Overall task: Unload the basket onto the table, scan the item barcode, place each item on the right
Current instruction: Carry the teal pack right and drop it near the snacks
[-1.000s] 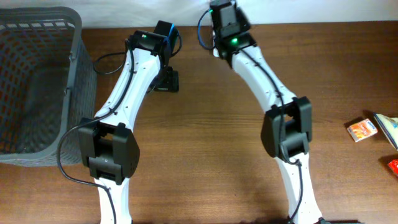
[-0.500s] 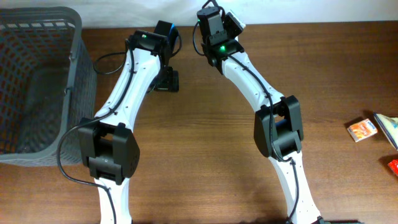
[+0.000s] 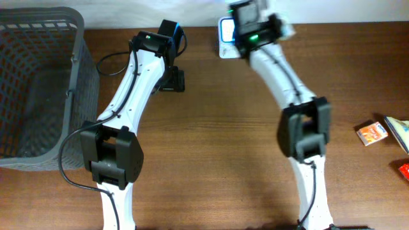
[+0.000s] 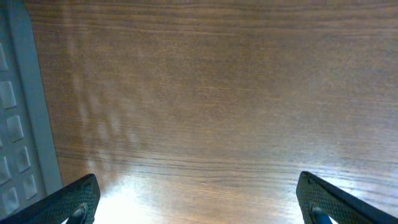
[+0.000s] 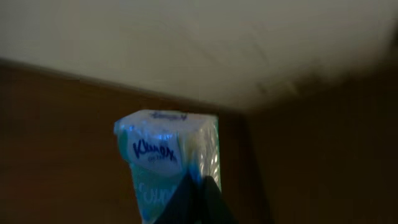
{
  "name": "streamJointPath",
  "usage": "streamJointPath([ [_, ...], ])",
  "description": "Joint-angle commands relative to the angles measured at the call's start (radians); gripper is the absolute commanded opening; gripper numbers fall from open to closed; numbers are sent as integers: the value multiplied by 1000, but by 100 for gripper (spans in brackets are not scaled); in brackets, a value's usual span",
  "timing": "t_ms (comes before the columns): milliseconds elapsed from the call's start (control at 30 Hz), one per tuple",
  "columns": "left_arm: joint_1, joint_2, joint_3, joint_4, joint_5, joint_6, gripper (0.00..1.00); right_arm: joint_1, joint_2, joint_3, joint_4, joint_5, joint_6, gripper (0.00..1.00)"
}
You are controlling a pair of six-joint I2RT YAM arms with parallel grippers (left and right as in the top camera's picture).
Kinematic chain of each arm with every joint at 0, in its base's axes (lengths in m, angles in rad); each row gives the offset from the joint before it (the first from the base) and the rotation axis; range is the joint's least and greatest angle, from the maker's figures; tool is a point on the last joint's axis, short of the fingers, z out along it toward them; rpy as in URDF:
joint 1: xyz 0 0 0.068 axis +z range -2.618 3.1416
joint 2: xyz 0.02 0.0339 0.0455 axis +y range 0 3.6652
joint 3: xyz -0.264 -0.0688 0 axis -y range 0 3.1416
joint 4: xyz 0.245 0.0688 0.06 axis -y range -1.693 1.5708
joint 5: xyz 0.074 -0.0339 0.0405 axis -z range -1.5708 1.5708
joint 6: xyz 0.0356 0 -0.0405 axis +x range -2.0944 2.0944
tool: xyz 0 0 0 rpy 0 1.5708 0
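Two white arms work over one wide wooden tabletop (image 3: pixel 211 153), the largest thing in view. Next in size is the grey mesh basket (image 3: pixel 38 83), which stands at the left edge of the tabletop.

The left arm (image 3: pixel 128 96) reaches toward the far edge, a little left of the middle. Its left tool (image 4: pixel 198 208) hangs over bare wood with both fingertips wide apart and nothing between them. The right arm (image 3: pixel 281 70) stretches to the far edge near the middle. The right tool (image 5: pixel 189 199) is closed on the lower part of a tissue pack (image 5: pixel 165 152), white and blue, with the Kleenex name on its front. The pack stands upright in the wrist view, in front of the pale wall, and it seems to be lifted off the tabletop.

An orange packet (image 3: pixel 372 132) lies at the right edge, with other small items near it, well apart from both arms.

I judge that the picking is done and the step in hand is to carry the pack toward the items at the right. No barcode shows on the visible face, and a white scanner with a lit face stands at the far edge. The next move calls for opening the right gripper to let the pack go. The pack looks soft, so it may bend or slip in the grip.
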Motion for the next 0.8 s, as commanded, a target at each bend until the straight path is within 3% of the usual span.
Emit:
streamJointPath([
  [0,7,-28,-9,6,5,-14,99,-157,-80,14,-265,52,369,4],
  [133,7,-28,-9,6,5,-14,99,-331,-80,14,-564,-202,724,4],
  [433,7,-28,-9,25,34,-14,99,-708,-72,9,-732,-740,773,4],
  [533,7,-28,-9,26,46,-14,99,-780,-72,8,-756,-807,773,19],
  [600,7,-28,-9,27,46,-14,99,-804,-72,8,-771,-825,773,22],
  [667,7,-28,-9,28,46,-14,99,-813,-72,8,-785,-825,773,42],
  [767,7,-28,-9,28,46,-14,99,-820,-87,11,-808,-828,774,44],
])
